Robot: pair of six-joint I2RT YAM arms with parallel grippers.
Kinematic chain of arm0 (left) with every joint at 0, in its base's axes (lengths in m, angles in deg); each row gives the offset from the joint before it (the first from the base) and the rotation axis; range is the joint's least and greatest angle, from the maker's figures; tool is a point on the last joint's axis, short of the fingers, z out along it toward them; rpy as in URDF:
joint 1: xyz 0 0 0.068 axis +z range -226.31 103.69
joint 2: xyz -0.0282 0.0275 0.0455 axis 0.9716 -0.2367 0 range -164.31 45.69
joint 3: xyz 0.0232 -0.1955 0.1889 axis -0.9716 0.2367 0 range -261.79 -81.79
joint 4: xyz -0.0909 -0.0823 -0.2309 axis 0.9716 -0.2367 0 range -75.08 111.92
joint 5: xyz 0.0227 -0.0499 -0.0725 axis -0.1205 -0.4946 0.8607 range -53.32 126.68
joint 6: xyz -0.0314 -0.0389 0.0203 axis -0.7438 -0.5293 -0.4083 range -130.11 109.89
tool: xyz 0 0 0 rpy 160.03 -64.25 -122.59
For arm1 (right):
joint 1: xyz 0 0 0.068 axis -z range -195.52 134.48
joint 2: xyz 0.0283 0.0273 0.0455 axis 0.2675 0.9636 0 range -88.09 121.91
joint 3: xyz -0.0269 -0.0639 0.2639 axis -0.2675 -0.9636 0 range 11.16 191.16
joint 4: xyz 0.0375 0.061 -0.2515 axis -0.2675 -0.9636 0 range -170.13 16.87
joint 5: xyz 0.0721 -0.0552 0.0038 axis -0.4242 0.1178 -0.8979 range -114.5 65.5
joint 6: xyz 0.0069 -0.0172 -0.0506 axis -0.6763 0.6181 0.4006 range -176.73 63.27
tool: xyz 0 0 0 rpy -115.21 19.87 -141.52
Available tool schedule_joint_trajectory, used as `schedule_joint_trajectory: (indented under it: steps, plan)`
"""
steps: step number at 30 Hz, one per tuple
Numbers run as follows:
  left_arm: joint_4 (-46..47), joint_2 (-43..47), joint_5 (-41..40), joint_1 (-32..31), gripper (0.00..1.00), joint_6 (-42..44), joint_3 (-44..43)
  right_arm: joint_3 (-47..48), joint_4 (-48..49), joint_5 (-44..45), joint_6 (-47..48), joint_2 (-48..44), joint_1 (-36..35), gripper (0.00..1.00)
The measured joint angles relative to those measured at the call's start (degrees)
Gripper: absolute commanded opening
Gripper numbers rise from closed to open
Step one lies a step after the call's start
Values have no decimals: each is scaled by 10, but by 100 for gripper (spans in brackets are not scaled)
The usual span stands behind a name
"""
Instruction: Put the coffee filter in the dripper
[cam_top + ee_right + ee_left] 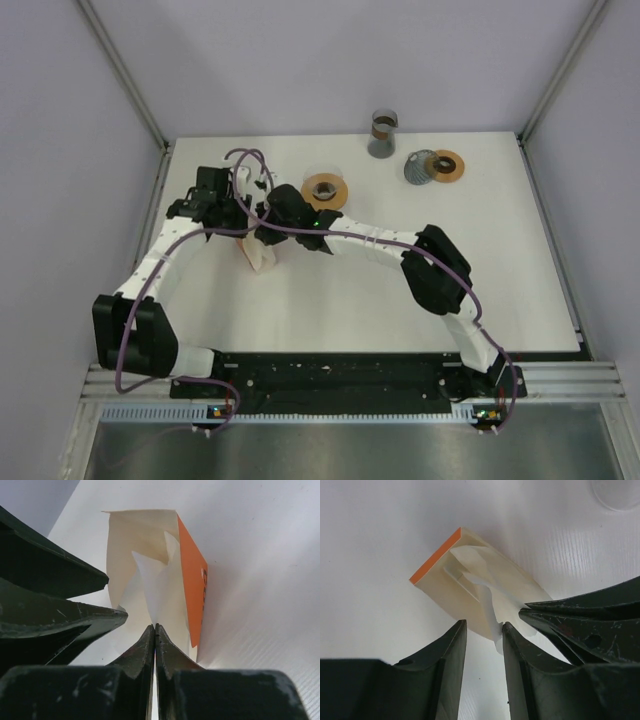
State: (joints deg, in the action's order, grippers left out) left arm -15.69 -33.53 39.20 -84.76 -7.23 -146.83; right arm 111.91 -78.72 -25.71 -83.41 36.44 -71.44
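A cream filter box (258, 260) with an orange side (192, 580) lies on the white table, left of centre. A white coffee filter (155, 585) sticks out of its open end. My right gripper (155, 626) is shut on the filter's edge, just outside the box. My left gripper (483, 625) is open, its fingertips on either side of the filter's loose strip (485, 587), which touches the right-hand finger. The dripper (325, 190), clear with a brown collar, stands behind and to the right of both grippers.
A glass carafe (382, 133) stands at the table's back edge. A grey mesh piece and an orange ring (437, 165) lie to its right. Both arms cross over the left half of the table, and a purple cable (245, 155) loops above the left wrist.
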Motion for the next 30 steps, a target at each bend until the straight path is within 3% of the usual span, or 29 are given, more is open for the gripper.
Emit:
schedule_joint_trajectory:
  steps: [11,13,17,21,25,30]
  plan:
    - [10,-38,-27,-12,31,-2,-4,0,0,-7,-2,0,2,0]
    - [9,-54,-30,-14,24,-2,-4,0,0,-10,-3,0,2,0]
    - [6,-66,-30,-15,0,-3,-4,0,-2,-18,-5,0,3,0]
    - [-2,-65,-31,-15,0,-3,-9,0,-2,-26,-5,0,6,0]
    - [-21,-60,-32,-15,0,-4,-28,0,2,-38,-3,0,10,16]
    - [-52,-45,-46,-15,0,-2,-57,0,14,-71,0,1,13,23]
